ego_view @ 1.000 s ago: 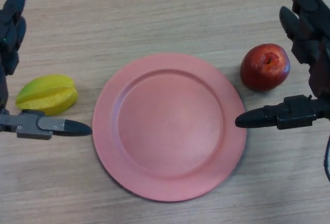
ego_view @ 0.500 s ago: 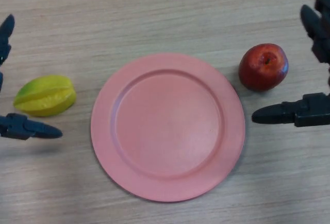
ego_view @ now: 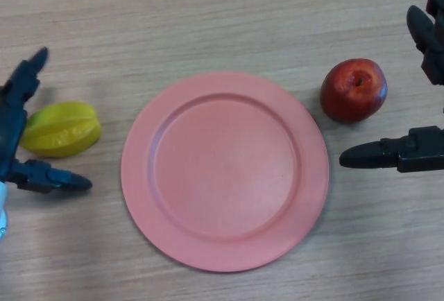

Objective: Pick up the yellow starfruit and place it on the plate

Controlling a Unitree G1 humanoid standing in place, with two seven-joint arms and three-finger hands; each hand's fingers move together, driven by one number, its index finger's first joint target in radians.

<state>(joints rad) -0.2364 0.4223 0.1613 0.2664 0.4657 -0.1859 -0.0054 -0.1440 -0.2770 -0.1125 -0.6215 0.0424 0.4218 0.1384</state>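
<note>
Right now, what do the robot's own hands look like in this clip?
Both hands are black. The left hand shows thick, blocky fingers tapering to rounded tips, with a sliver of white casing at the view's edge below it. The right hand has the same chunky, segmented black build.

Both hands were matte black with thick, blunt-tipped fingers built of blocky segments. The left hand [ego_view: 17, 134] showed tapered, rounded fingertips and a small patch of white casing at the frame's left edge. The right hand [ego_view: 416, 152] had a squarish housing behind a smooth, cone-shaped thumb, with chunky ridged fingers above it.
</note>
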